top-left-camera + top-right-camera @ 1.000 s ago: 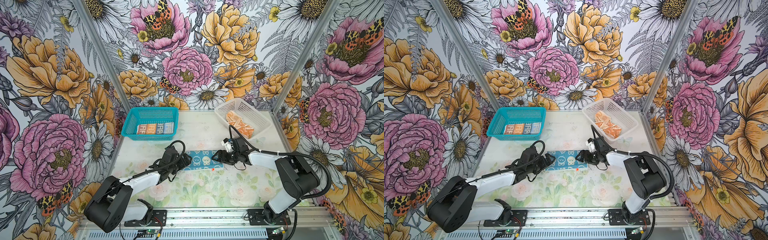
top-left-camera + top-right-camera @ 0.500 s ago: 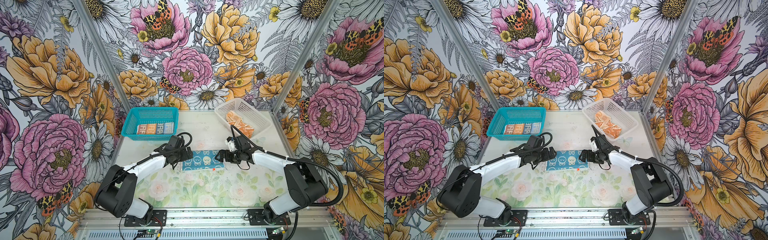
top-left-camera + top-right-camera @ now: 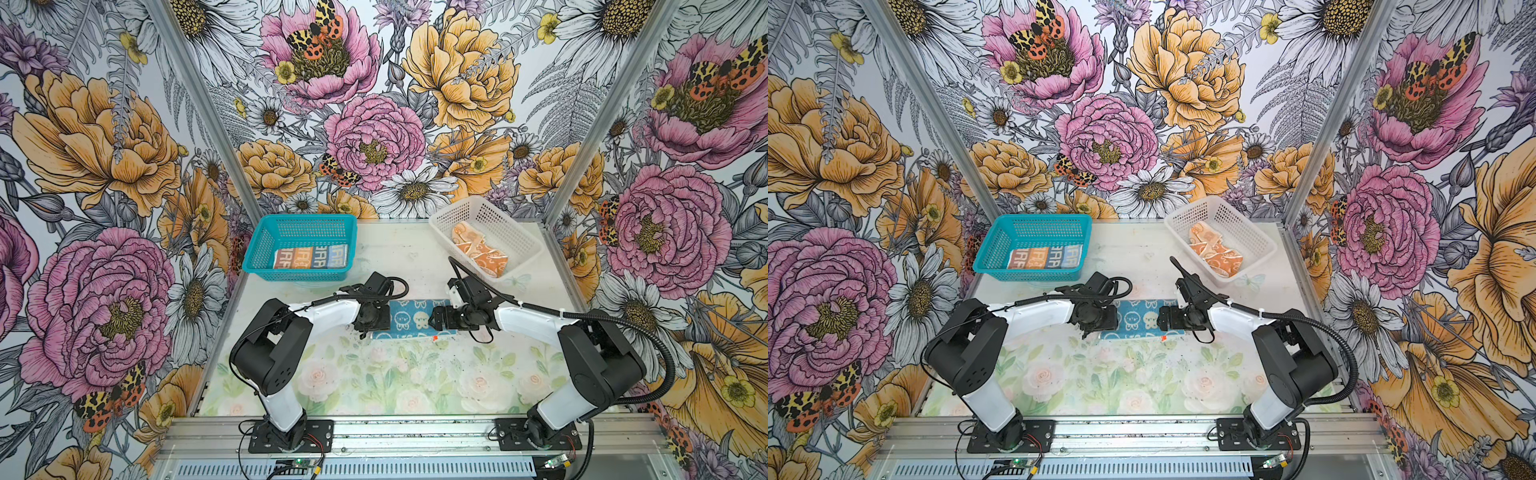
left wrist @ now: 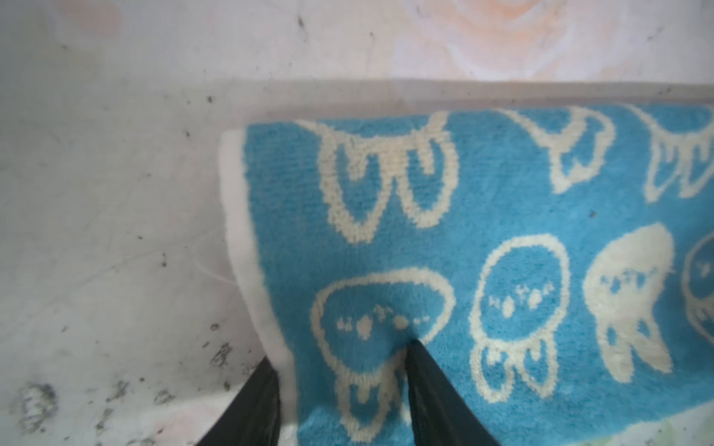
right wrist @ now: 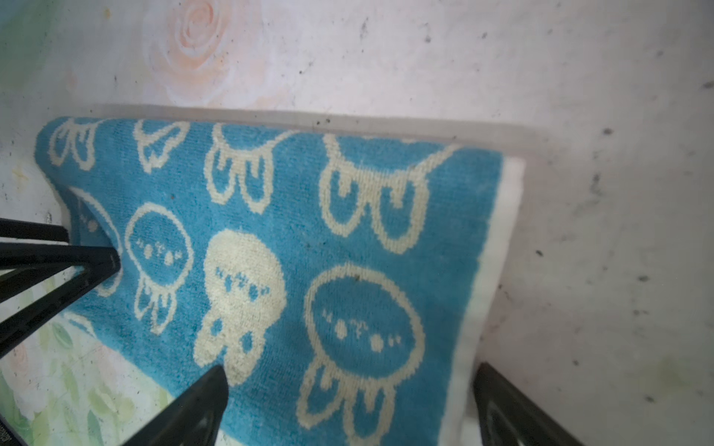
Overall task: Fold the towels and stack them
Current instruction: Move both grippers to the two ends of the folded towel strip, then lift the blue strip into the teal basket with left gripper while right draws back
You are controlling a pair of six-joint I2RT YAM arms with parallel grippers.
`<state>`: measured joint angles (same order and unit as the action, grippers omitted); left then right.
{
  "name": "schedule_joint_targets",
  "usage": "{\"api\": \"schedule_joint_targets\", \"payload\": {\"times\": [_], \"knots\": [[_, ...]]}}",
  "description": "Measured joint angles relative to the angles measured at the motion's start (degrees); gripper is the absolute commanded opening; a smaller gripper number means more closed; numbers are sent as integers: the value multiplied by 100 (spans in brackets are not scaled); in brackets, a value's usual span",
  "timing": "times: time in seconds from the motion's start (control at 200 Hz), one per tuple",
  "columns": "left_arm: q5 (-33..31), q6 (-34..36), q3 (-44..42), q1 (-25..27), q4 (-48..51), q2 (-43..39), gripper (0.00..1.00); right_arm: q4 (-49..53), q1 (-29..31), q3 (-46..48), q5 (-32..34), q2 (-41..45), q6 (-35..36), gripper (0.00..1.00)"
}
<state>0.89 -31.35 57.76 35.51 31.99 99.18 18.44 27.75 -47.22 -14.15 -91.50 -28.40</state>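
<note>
A teal towel (image 3: 411, 318) (image 3: 1140, 318) with cream bunnies lies folded into a strip mid-table. My left gripper (image 3: 380, 322) (image 3: 1104, 318) is at its left end. In the left wrist view its jaws (image 4: 344, 386) stand half closed: one finger is outside the white hem, the other presses into the cloth (image 4: 502, 216). Whether they grip does not show. My right gripper (image 3: 438, 320) (image 5: 349, 378) stands wide open astride the right end (image 5: 289, 216). A lettered towel (image 3: 309, 257) lies folded in the blue basket. A peach towel (image 3: 478, 249) lies crumpled in the white basket.
The blue basket (image 3: 299, 220) (image 3: 1038, 220) stands at the back left and the white basket (image 3: 490, 216) (image 3: 1225, 212) at the back right, both just behind the arms. Floral walls with metal posts close in three sides. A small red speck (image 3: 435, 338) lies by the towel's near edge.
My left gripper's jaws have narrowed from wide open around the towel's left end, and the left arm has drawn in. The right gripper has opened a little wider.
</note>
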Motion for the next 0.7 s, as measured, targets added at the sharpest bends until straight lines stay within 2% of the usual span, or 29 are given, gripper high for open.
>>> {"api": "schedule_joint_targets", "payload": {"times": [0.11, 0.22, 0.28, 0.42, 0.701], "knots": [[-142, 129, 197, 0, 247, 140, 33, 11, 0, -20, 42, -4, -2, 99], [-308, 267, 466, 7, 584, 280, 17, 72, -2, -52, 85, -4, 0, 99], [-415, 374, 662, 7, 802, 330, 14, 153, -2, -114, 140, -4, 0, 99], [-684, 579, 1198, -20, 1314, 348, 0, 326, -2, -452, 431, -4, 4, 99], [-1311, 1047, 2441, -354, 2162, 348, 0, 581, -122, -1423, 599, -2, 168, 99]]}}
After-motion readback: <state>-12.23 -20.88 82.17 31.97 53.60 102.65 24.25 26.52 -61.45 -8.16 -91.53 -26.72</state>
